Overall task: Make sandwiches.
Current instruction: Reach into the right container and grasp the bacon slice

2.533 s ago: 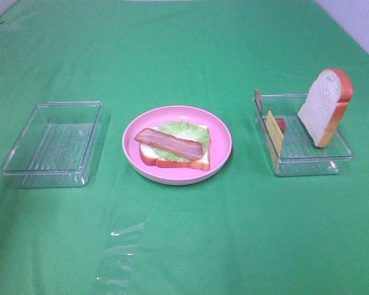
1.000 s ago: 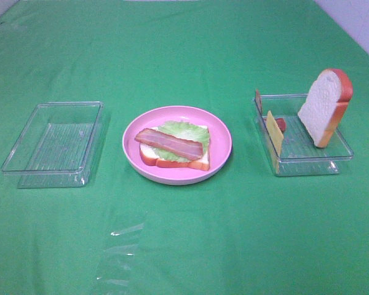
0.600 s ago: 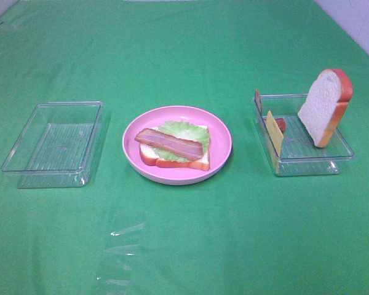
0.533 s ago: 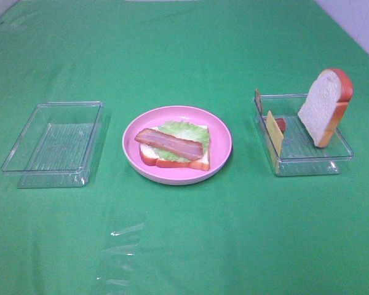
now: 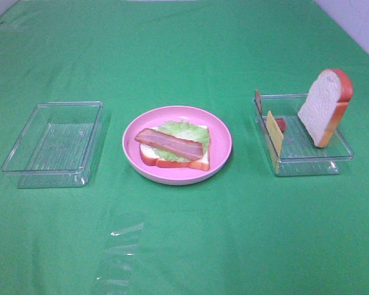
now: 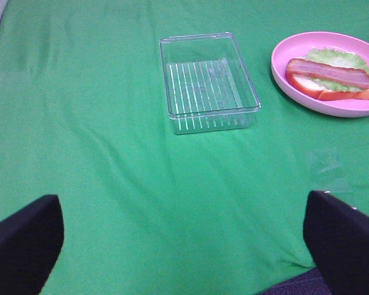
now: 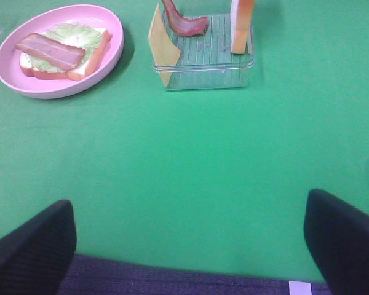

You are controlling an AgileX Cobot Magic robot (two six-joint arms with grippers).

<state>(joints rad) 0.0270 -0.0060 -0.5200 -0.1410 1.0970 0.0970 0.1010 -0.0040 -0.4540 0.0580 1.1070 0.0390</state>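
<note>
Both of your tools are wide open and hold nothing. In its wrist view the left tool [image 6: 181,206] shows its two dark fingers [image 6: 24,239] far apart, with only green cloth between them. The right tool [image 7: 189,203] looks the same, its fingers [image 7: 344,236] spread over the cloth and well short of the food.

Your sandwich [image 5: 172,152] sits half built on the pink plate [image 5: 221,142] in the middle of the tabletop [image 5: 184,61]. One bread slice [image 5: 194,163] lies flat on the plate. A lettuce leaf [image 5: 186,129] rests on it, and a bacon strip [image 5: 169,143] lies across the top as the uppermost layer.

The plate stands between two clear plastic trays and touches neither. In the high view the left tray [image 5: 49,178] lies on the left of the plate and the right tray [image 5: 307,167] on the right.

In the right tray a second bread slice [image 5: 323,104] stands on edge, tilted, at the side away from the plate. A yellow cheese slice [image 5: 273,132] stands on edge along the wall nearest the plate. Just beside it, toward the tray's far corner, a spare bacon strip [image 7: 186,23] lies curled.
</note>
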